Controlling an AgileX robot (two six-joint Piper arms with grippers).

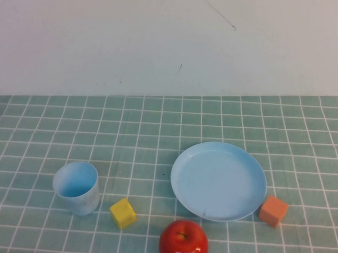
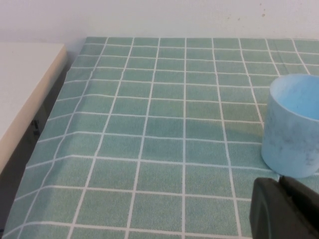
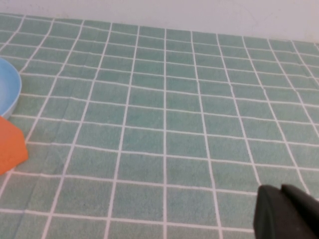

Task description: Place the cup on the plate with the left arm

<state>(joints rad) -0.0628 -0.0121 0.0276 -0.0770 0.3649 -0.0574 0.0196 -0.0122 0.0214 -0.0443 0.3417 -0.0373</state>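
Cup [image 1: 76, 187]: upright on the counter [image 1: 158, 120], left side of the high view, mouth open upward, empty as far as visible. Not on the plate.
Plate [image 1: 219, 180]: flat on the counter, right of centre, bare inside. Well apart from the cup.
Clutter: yellow cube [image 1: 122, 212] just beside the cup on the plate side; red apple [image 1: 183, 241] near the plate's front rim; orange cube [image 1: 274, 210] at the plate's right edge, touching or nearly so.
Left hand [image 2: 285, 209]: only a dark tip shows in the left wrist view, low and near the cup, not touching it. It is clenched shut. Holds nothing visible.
Right hand [image 3: 286, 213]: dark tip only in the right wrist view, over bare counter beyond the orange cube. It is shut, on nothing. Looks parked.
Stage: judged as before the grasp; cup not yet lifted.
Risk, approach: thin tapered cup, likely light; a finger striking the wall could tip or shove it.
Risk, carry: a low path toward the plate could clip the yellow cube or the apple.
Risk, release: set on the raised rim, the cup could tilt over.
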